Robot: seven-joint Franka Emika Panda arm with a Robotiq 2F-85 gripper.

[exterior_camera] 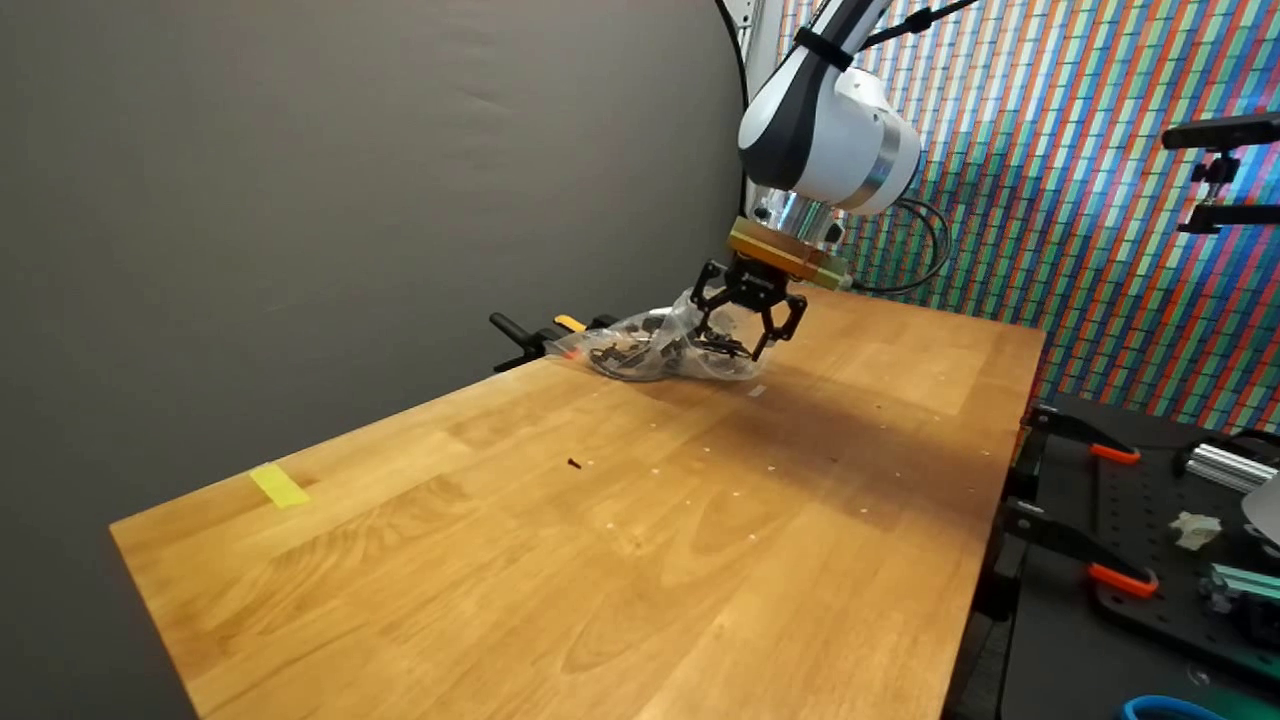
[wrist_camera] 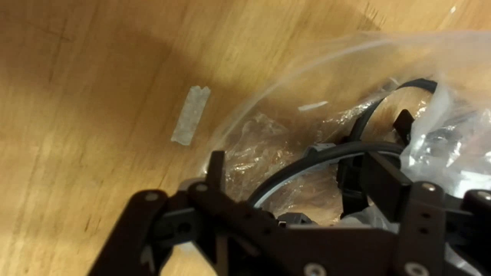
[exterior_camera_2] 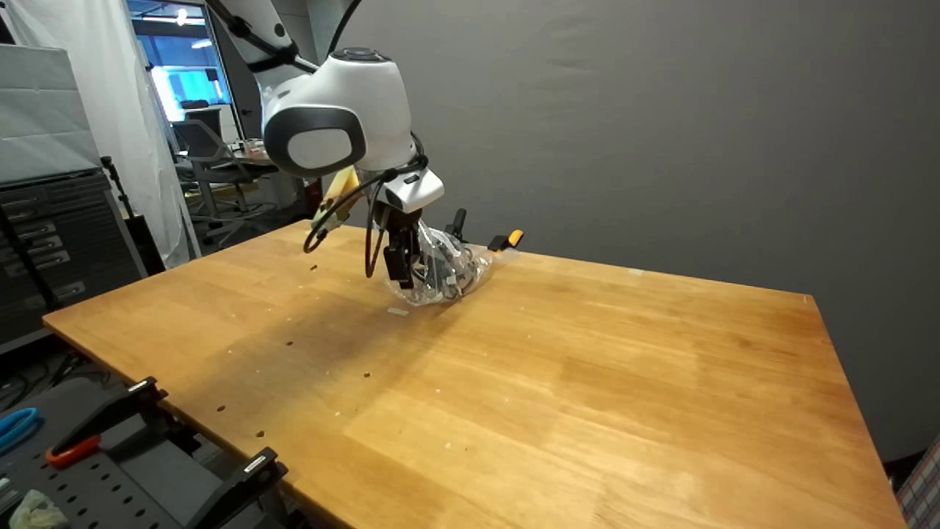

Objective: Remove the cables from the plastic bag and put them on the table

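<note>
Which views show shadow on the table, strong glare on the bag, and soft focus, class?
Both exterior views and the wrist view: soft shadow darkens part of the table; wrist view: white glare spots the plastic bag, and the gripper is dark and looks slightly soft, while the pale strip looks clearer.

Table [exterior_camera: 560,590]: wood, smooth, grain showing, soft satin sheen. Bag [wrist_camera: 441,161]: thin clear plastic, crinkled, glossy, sharp highlights along its folds; milky in places. Cables [wrist_camera: 353,148] inside: smooth, rubbery-looking, low shine. End effector [wrist_camera: 293,165]: dark, mostly matt; its screws [wrist_camera: 428,186] bare metal, shiny. Arm [exterior_camera_2: 378,95]: smooth hard shell, plastic-looking, slight gloss; collar [exterior_camera: 793,212] below it bright polished metal. Tape strip [wrist_camera: 190,115] on table: papery, matt, flat. Backdrop [exterior_camera: 350,250]: matt, faintly creased; cloth or paper, cannot tell. Curtain [exterior_camera_2: 106,95]: cloth-like, soft folds, matt.
</note>
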